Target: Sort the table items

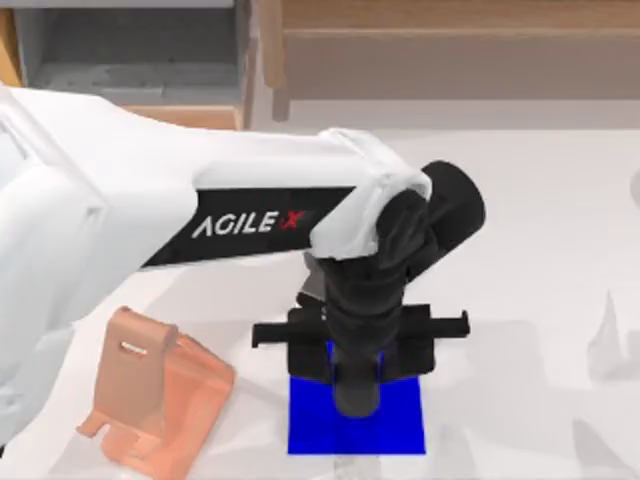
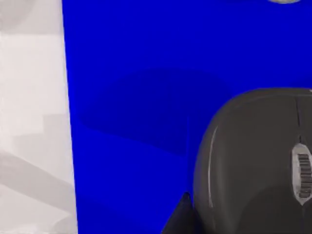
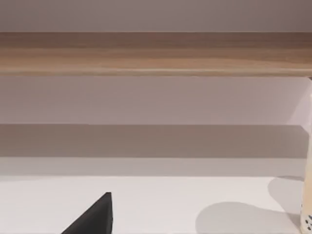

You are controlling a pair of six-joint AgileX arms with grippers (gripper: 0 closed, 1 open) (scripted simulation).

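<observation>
White plastic covers my left arm, and the lettering "AGILEX" (the final X in red) runs along a black band on its side in the top view. That arm reaches from the table's left toward the middle, with its black wrist pointing down over the flat bright blue square mat. The left gripper sits low over the mat's upper edge, its black fingers visible from above, standing open.

The left wrist view looks straight onto the mat, where the small dark grey computer mouse lies on the blue surface with its ribbed scroll wheel in sight. One dark fingertip pokes in just beside the mouse's rounded edge; whether it touches is unclear.

Left of the mat on the wide plain white table stands the translucent salmon-pink stand, apart from the mat.

The right wrist view shows a dark finger of the right gripper above the table, and the small white dark-dotted cup-like object at the frame's margin.
</observation>
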